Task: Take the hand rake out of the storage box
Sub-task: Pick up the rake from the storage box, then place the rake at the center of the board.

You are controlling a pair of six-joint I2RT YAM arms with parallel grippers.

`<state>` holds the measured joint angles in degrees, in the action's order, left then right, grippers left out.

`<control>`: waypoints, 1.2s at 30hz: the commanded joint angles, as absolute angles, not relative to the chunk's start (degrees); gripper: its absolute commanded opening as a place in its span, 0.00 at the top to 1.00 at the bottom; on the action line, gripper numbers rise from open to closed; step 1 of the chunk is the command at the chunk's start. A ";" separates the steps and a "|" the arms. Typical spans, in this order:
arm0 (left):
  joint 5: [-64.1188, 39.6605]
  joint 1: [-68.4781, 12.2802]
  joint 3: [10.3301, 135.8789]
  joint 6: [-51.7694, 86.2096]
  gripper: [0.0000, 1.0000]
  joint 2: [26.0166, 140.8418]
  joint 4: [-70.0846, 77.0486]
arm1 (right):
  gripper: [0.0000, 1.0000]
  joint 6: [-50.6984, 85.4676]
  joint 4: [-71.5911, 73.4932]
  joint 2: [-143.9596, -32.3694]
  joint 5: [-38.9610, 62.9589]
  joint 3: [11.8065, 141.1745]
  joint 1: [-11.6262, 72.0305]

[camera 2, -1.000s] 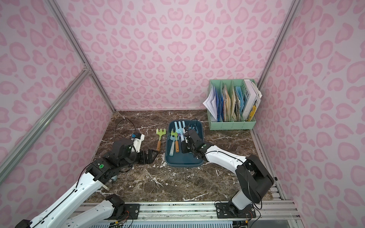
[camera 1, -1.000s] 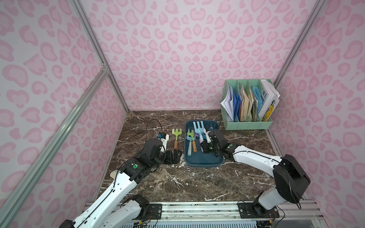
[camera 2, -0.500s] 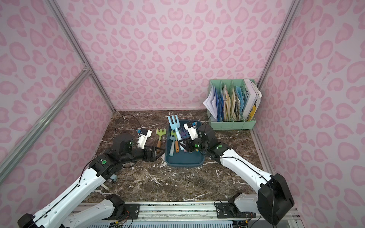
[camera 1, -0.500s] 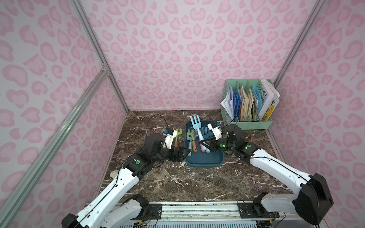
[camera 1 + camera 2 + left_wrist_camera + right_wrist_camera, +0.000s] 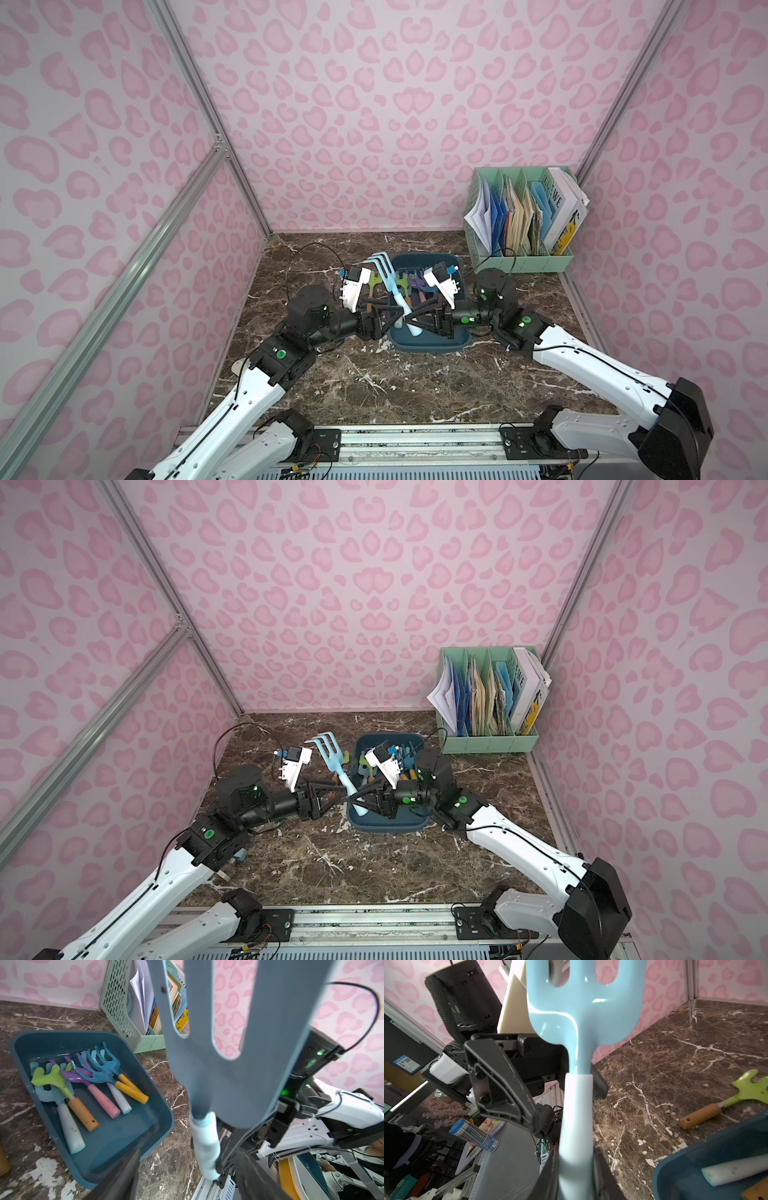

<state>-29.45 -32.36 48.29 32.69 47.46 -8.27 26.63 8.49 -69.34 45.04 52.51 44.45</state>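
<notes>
Two grippers now meet at hand rake (image 5: pixel 392 286): R gripper (image 5: pixel 409 322), clamped on handle, has lifted it tines-up out of storage box (image 5: pixel 428 347); L gripper (image 5: pixel 397 316) jaws apart but closing round handle, so handover likely next.

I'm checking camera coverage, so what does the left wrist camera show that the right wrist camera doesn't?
Only the left wrist view: the whole blue box with several rakes lying in it, and the green file rack behind it.
Only the right wrist view: a green rake lying on the table outside the box, and the left gripper, open around the light blue rake.
Both: that lifted rake, gripped at its white handle by the right gripper, part of the box, and the marble table.
</notes>
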 commanded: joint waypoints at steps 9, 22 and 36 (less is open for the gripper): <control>-30.86 -33.56 43.72 36.67 0.35 43.41 7.20 | 0.84 33.39 22.32 -68.75 50.09 50.97 46.10; -31.16 -34.45 43.51 36.74 0.55 40.22 7.75 | 0.83 33.93 24.59 -69.80 50.03 52.20 48.72; -33.57 -34.63 42.89 37.24 0.61 39.82 8.79 | 0.83 36.48 27.77 -68.95 50.87 51.68 48.54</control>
<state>-32.45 -34.63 42.92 37.32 40.16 6.90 35.77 24.53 -69.23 50.17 51.72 48.51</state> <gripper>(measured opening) 0.410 0.267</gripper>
